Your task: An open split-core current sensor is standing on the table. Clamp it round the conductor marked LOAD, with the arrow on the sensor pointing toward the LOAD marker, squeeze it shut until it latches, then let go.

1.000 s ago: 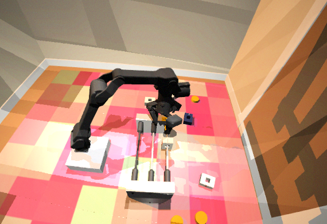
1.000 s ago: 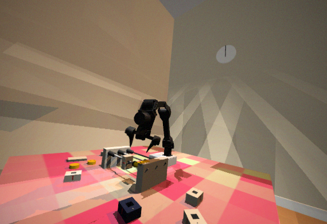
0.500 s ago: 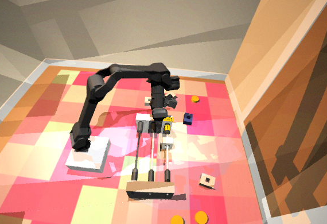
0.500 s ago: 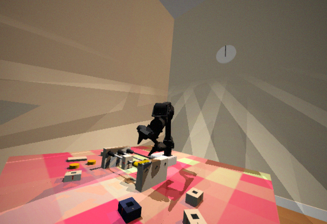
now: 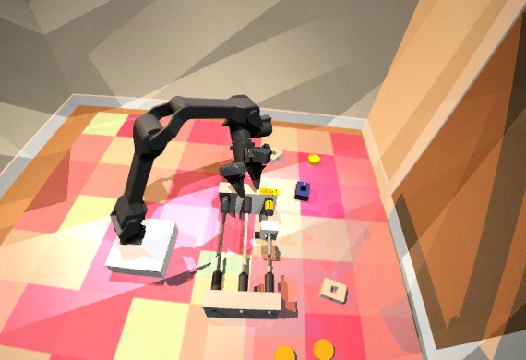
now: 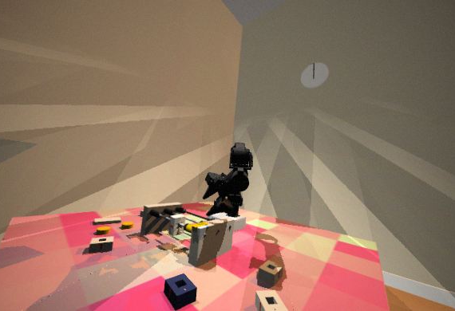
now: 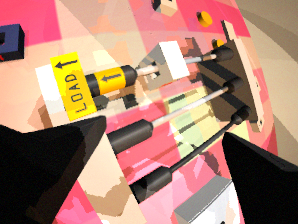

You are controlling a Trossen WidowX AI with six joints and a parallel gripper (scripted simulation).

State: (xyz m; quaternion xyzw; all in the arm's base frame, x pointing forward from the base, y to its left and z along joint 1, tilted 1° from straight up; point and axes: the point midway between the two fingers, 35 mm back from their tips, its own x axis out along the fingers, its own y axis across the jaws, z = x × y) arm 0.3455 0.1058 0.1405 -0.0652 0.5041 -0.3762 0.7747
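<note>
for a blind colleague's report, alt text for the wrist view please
Open black fingers frame three rods; the one beside the yellow LOAD label carries a white block. A dark blue block lies upper left.
</note>
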